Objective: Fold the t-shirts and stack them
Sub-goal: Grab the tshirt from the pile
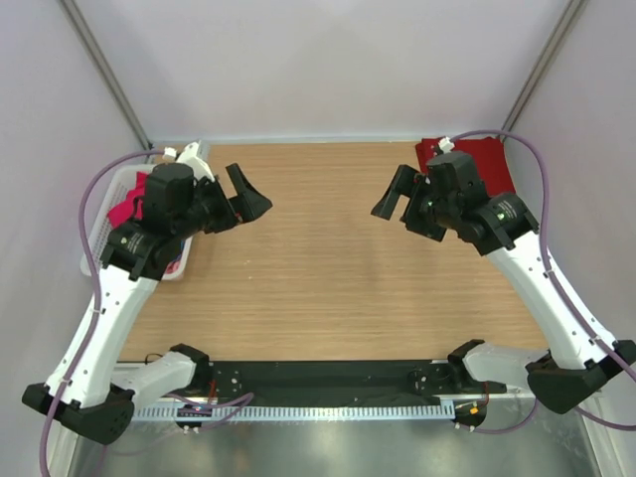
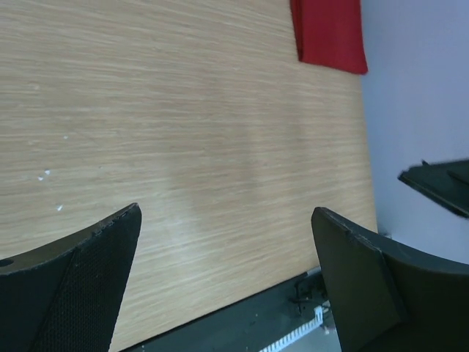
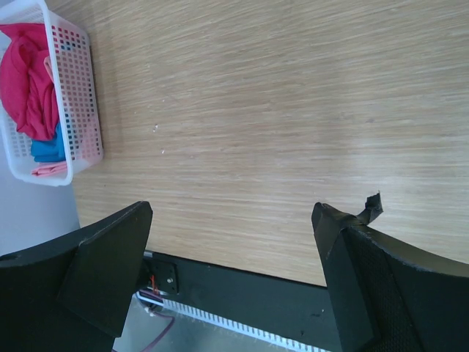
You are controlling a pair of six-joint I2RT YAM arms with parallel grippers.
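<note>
A folded darker red t-shirt (image 1: 477,161) lies at the table's far right corner, partly hidden by my right arm; it also shows in the left wrist view (image 2: 330,33). A bright pinkish-red t-shirt (image 3: 26,77) sits crumpled in the white basket (image 3: 80,110) at the far left, with a blue one (image 3: 45,150) and a pale pink one (image 3: 47,170) under it. In the top view the pinkish-red shirt (image 1: 124,209) peeks from behind my left arm. My left gripper (image 1: 250,197) is open and empty above the table. My right gripper (image 1: 393,199) is open and empty, facing it.
The white basket (image 1: 99,234) stands at the table's left edge. The wooden table (image 1: 318,268) lies between the two grippers. A black strip (image 1: 318,378) runs along the near edge between the arm bases. Pale walls close in the sides and back.
</note>
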